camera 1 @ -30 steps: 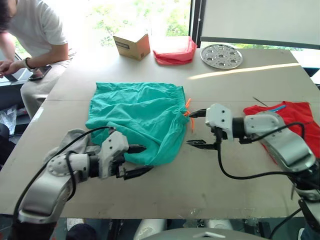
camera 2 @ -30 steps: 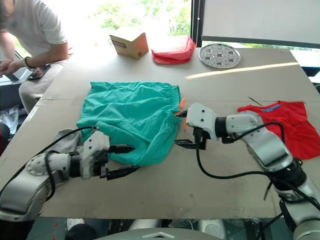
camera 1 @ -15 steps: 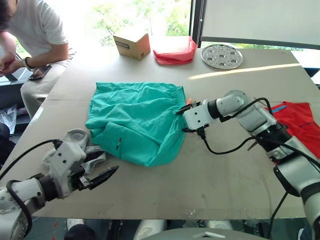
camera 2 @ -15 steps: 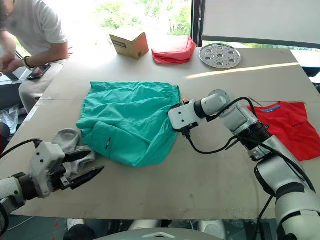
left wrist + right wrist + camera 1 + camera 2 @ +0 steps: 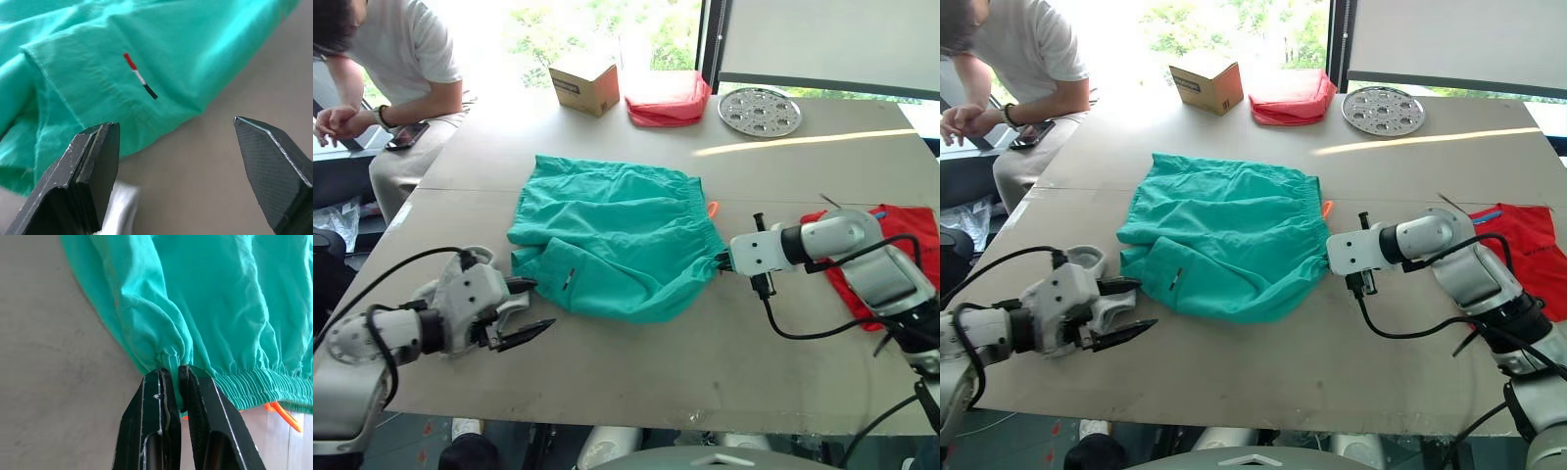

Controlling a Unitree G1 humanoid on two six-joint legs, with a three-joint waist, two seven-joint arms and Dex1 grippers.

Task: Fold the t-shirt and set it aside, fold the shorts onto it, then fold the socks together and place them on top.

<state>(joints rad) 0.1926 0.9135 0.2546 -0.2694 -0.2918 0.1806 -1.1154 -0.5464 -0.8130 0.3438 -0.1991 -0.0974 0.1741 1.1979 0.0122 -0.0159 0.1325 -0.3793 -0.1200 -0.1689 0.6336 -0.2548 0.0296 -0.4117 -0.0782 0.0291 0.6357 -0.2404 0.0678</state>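
Sunlight from the windows falls across the far end of the grey counter (image 5: 636,362), where a cardboard box (image 5: 584,82), a pinkish-red folded bundle (image 5: 668,97) and a round metal tray (image 5: 760,111) sit. At the far left a person (image 5: 396,69) sits bent forward. My shorts (image 5: 612,238) lie spread in the middle of the counter, waistband toward my right, the orange drawstring (image 5: 712,209) poking out. My right fingers (image 5: 173,377) are clenched on a bunched fold at the waistband corner. My left fingers (image 5: 521,311) are spread wide and hold nothing, hovering just off the near left edge of the shorts. The grey socks (image 5: 1087,259) lie beside my left arm, partly hidden. My red t-shirt (image 5: 891,245) lies at the right edge, behind my right arm.
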